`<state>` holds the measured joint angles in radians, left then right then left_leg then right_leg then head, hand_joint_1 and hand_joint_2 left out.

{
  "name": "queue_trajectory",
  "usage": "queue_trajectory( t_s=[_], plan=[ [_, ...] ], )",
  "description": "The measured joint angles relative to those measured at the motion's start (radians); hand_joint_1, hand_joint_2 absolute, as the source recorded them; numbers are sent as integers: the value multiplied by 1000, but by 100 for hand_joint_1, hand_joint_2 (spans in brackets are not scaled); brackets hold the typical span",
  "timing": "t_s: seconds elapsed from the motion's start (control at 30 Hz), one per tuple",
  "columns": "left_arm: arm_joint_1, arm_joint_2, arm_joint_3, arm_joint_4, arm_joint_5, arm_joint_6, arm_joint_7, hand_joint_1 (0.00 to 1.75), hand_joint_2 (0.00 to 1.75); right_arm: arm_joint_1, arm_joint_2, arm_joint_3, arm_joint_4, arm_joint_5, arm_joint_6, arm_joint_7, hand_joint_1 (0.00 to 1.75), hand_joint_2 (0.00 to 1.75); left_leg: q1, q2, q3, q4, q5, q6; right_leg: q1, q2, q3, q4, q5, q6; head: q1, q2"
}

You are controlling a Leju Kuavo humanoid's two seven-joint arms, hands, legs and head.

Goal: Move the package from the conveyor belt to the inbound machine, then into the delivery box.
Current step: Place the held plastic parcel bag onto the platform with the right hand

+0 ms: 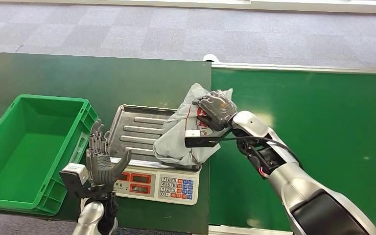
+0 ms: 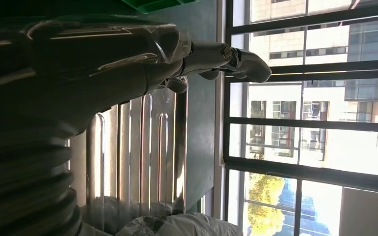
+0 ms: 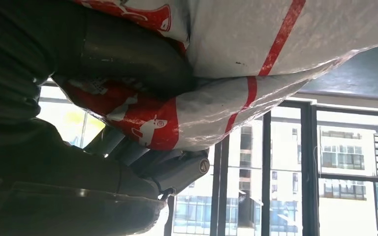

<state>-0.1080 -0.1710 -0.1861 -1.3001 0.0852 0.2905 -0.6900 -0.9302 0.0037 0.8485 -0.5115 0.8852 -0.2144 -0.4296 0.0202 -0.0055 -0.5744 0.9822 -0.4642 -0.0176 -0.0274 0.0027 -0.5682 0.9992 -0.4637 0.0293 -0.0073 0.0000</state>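
Note:
A grey plastic package (image 1: 181,137) with red print lies over the right part of the scale's steel tray (image 1: 137,129). My right hand (image 1: 217,110) grips its upper right end; in the right wrist view the thumb (image 3: 128,61) and fingers (image 3: 172,167) are closed around the grey and red package (image 3: 256,54). My left hand (image 1: 100,159) stands upright with fingers spread at the scale's front left corner, between the scale and the green box (image 1: 10,147), holding nothing. The left wrist view shows that hand (image 2: 128,54) above the ribbed steel tray (image 2: 142,142) and a bit of the package (image 2: 177,226).
The scale's keypad and red display (image 1: 161,183) face me at the table's front edge. The empty green box sits on the dark table (image 1: 103,78) at the left. The green conveyor belt (image 1: 323,122) stretches to the right of the scale.

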Motion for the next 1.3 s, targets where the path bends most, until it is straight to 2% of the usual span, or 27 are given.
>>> queue_trajectory(
  t_s=[0.17, 0.33, 0.5, 0.77, 1.07, 1.1, 1.13, 1.2, 1.23, 1.27, 1.3],
  plan=[
    [-22, -2, -12, 31, 5, -6, 0, 0, 175, -17, 34, 4, 26, 10, -35, -18, 175, 175, 0, 0, 0, 0, 0, 0, 0, 0, 0, 0, 0, 0, 0, 0],
    [-38, -7, -17, 49, 9, -7, 0, 0, 175, -17, 66, 4, 26, 19, -142, -66, 175, 175, 0, 0, 0, 0, 0, 0, 0, 0, 0, 0, 0, 0, 0, 0],
    [-53, -8, -22, 64, 18, -9, 1, 0, 175, -15, 89, 18, 3, 109, -261, -75, 175, 175, 0, 1, 0, 0, 0, 0, 0, 0, -1, 0, 0, 0, 0, 0],
    [-61, -7, -22, 79, 22, -17, 2, 0, 175, -13, 114, 43, -16, 148, -264, -70, 175, 175, 0, 1, 0, 0, 0, 0, 0, 0, 0, 0, 0, 0, 0, 0],
    [-59, -6, -22, 80, 23, -52, -5, 0, 175, 10, 163, 74, -42, 130, -183, -96, 175, 175, 0, 1, -1, 0, 0, 0, 0, 0, -1, 0, 0, 0, 0, 0],
    [-58, -6, -22, 77, 23, -55, -7, 0, 175, 14, 168, 77, -44, 125, -173, -101, 163, 175, 0, 1, -1, 0, 0, 0, 0, 0, -1, 0, 0, 0, 0, 0],
    [-56, -5, -22, 74, 23, -57, -8, 0, 175, 17, 172, 79, -46, 123, -166, -104, 131, 175, 0, 1, -1, 0, 0, 0, 0, 0, -1, 0, 0, 0, 0, 0],
    [-52, -4, -21, 67, 21, -60, -9, 0, 175, 23, 181, 85, -49, 118, -152, -109, 44, 175, 0, 1, -1, 0, 0, 0, 0, 0, -1, 0, 0, 0, 0, 0],
    [-49, -4, -21, 63, 20, -62, -9, 0, 175, 26, 185, 87, -49, 111, -142, -111, 12, 175, 0, 1, -1, 0, 0, 0, 0, 0, -1, 0, 0, 0, 0, 0],
    [-46, -3, -20, 58, 19, -65, -9, 0, 175, 30, 189, 89, -49, 98, -130, -116, 0, 175, 0, 1, -1, 0, 0, 0, 0, 0, -1, 0, 0, 0, 0, 0],
    [-42, -3, -19, 52, 18, -69, -8, 0, 175, 34, 194, 90, -50, 79, -114, -124, 0, 175, 0, 1, -1, 0, 0, 0, 0, 0, -1, 0, 0, 0, 0, 0]
  ],
)
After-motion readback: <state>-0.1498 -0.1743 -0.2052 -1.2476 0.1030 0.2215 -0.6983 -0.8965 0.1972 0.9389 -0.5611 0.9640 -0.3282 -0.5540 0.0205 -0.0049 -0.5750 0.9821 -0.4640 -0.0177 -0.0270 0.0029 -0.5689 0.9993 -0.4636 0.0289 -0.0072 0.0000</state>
